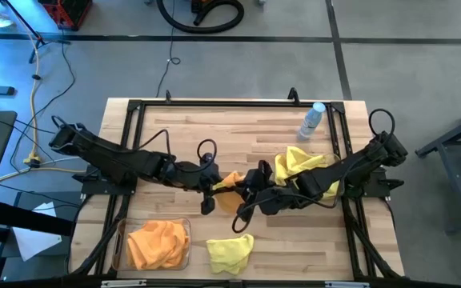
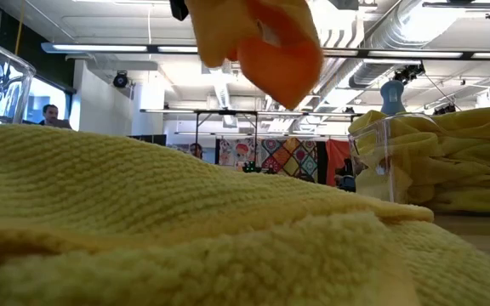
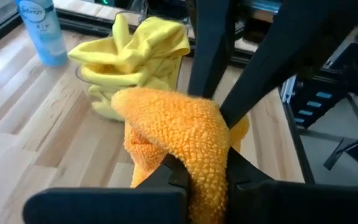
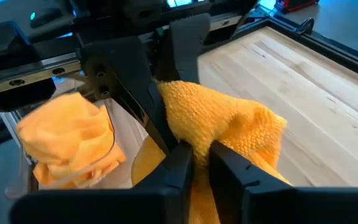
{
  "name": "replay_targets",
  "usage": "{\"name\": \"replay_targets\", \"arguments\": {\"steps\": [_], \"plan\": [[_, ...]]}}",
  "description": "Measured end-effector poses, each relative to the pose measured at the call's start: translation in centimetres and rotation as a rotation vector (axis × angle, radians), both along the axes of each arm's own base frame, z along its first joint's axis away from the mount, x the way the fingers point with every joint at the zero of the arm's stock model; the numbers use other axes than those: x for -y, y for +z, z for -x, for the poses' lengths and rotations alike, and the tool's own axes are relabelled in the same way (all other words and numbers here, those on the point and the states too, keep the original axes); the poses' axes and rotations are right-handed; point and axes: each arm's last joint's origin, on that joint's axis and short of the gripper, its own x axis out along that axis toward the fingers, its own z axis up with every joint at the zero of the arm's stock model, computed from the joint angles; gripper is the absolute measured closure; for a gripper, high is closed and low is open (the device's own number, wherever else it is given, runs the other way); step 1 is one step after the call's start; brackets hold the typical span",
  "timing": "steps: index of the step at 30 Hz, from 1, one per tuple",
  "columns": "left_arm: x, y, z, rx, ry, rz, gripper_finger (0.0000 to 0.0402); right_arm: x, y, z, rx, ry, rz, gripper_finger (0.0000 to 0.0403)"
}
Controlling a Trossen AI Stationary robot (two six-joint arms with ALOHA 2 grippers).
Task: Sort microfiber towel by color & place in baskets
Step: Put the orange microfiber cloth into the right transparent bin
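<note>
Orange towel [image 1: 229,181]: both the left gripper [image 1: 212,186] and right gripper [image 1: 245,186] are clenching it mid-table, apparently handing over for basket [image 1: 120,240] sorting.

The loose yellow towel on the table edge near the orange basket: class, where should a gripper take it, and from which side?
Judging by its pose, pinch the yellow towel from straight above at its raised, bunched fold. It lies crumpled and flat on the table, beside the orange-filled basket, so its edges offer little to grip.
</note>
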Motion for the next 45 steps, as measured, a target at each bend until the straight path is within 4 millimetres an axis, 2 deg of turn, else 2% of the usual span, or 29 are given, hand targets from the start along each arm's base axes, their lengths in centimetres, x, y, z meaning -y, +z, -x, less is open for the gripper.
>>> {"name": "replay_targets", "arguments": {"steps": [7,14,19,25,30,35,39,45], "plan": [[-0.5,1.5,3.6,-0.074,0.067,0.058,0.0394,0.0,-0.7,0.7,-0.088,0.002,-0.107,0.0299],[2.0,3.3,8.6,-0.095,0.102,0.219,0.0394,-0.9,-2.0,2.4,-0.250,-0.031,-0.197,0.0290],[4.6,3.2,12.0,-0.153,0.175,0.382,0.0394,-1.7,-2.4,3.6,-0.279,-0.084,-0.179,0.0289],[8.1,2.4,15.2,-0.204,0.231,0.558,0.0395,-2.6,-2.4,4.2,-0.265,-0.094,-0.142,0.0289],[9.8,0.8,17.4,-0.311,0.302,0.568,0.0395,-2.6,-2.4,4.3,-0.262,-0.096,-0.124,0.0289],[10.5,-1.1,17.9,-0.357,0.396,0.466,0.0395,-2.3,-2.4,4.2,-0.244,-0.124,-0.100,0.0289],[11.6,-2.3,16.5,-0.323,0.374,0.377,0.0395,-2.1,-2.4,4.0,-0.243,-0.133,-0.100,0.0289],[14.0,-4.9,14.4,-0.371,0.222,0.205,0.0395,-2.1,-2.4,4.0,-0.243,-0.132,-0.101,0.0289]]}}
